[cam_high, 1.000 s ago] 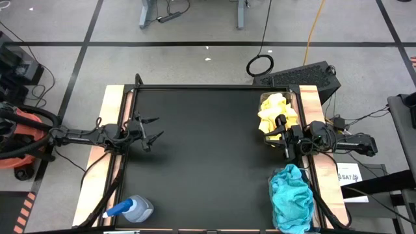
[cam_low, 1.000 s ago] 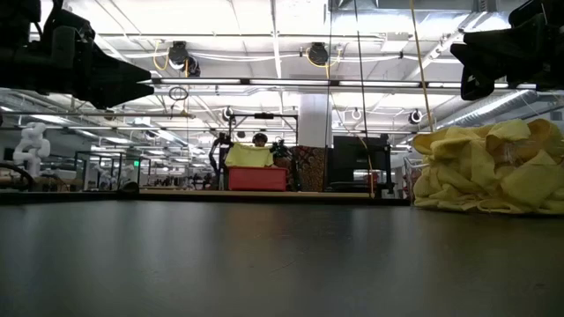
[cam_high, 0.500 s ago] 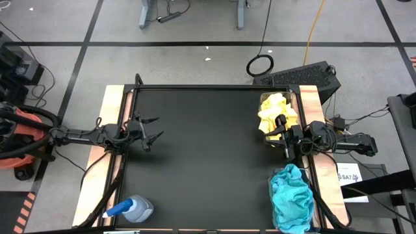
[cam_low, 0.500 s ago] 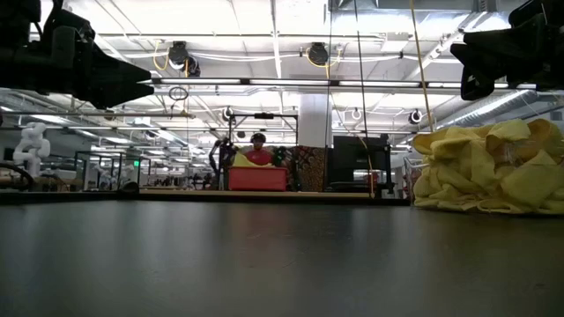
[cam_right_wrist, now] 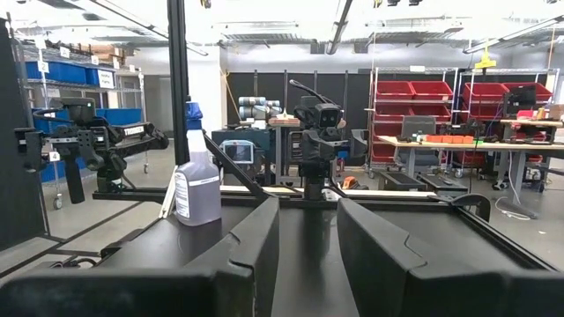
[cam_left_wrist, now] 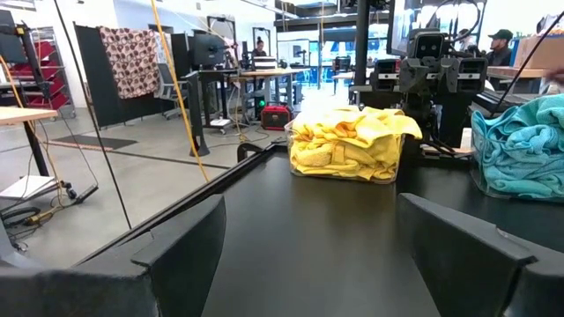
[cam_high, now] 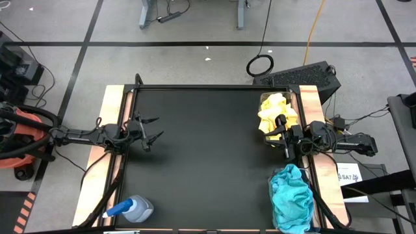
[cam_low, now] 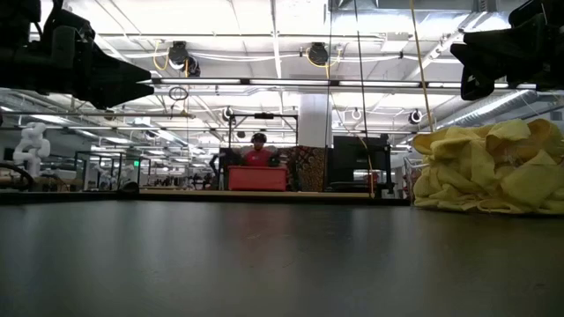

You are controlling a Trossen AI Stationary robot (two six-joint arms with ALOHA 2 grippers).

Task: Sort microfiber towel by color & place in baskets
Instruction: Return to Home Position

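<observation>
We see the yellow towels point(cam_high: 273, 112) heaped in the far basket point(cam_left_wrist: 344, 167) and the teal towels point(cam_high: 291, 195) in the near basket point(cam_left_wrist: 515, 176), both along the right edge of the table point(cam_high: 208, 162). The left gripper point(cam_high: 156, 128) hovers at the left edge, jaws wide and empty; the right gripper point(cam_high: 276, 136) sits beside the yellow heap, jaws narrowly parted and empty

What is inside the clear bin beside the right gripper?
Yellow towels fill the bin, heaped above its rim. Through its clear wall only yellow cloth shows. The bin's floor and any cloth in the heap's middle are covered.
</observation>
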